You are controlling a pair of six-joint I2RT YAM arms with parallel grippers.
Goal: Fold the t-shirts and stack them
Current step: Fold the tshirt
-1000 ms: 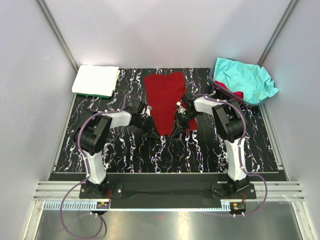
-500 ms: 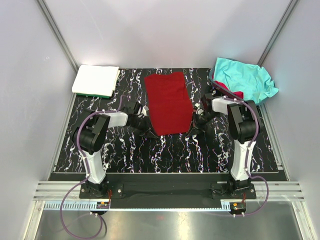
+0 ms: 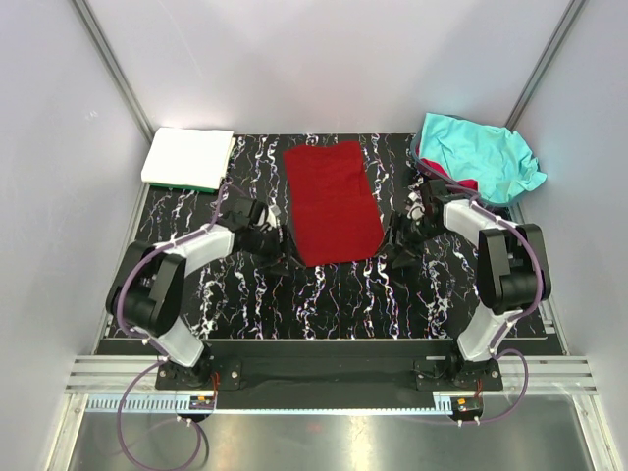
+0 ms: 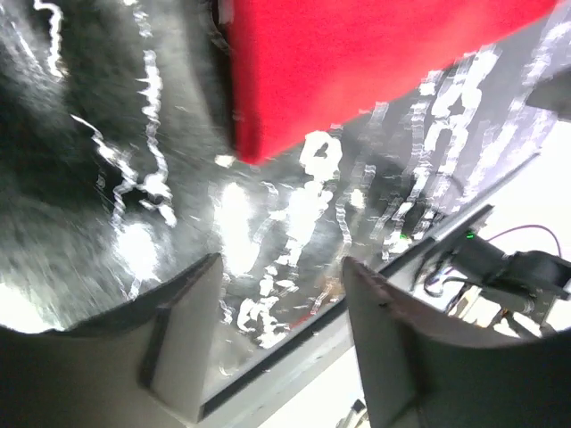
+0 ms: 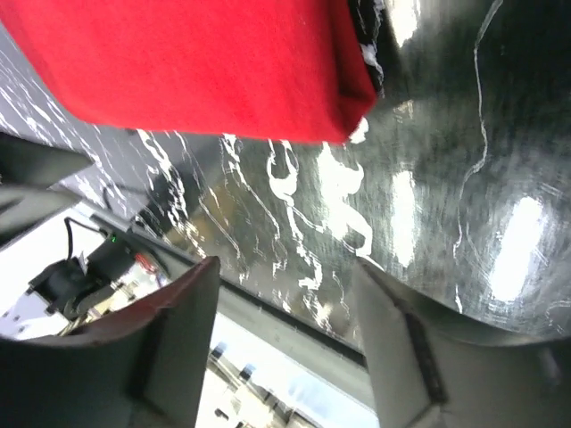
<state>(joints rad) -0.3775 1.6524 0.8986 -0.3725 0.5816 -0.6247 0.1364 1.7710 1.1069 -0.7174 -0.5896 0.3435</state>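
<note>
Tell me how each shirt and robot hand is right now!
dark red t-shirt: folded, lying flat, not held.
white t-shirt: folded, on top of the green one.
green t-shirt: folded, under the white one.
turquoise t-shirt: crumpled, not folded.
left gripper: open, empty.
right gripper: open, empty.

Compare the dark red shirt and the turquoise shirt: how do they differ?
The dark red shirt lies flat, folded to a neat rectangle; the turquoise shirt is a crumpled heap. The dark red shirt is central on the mat; the turquoise shirt is at its far right corner. Both are plain single-colour cloth.
</note>
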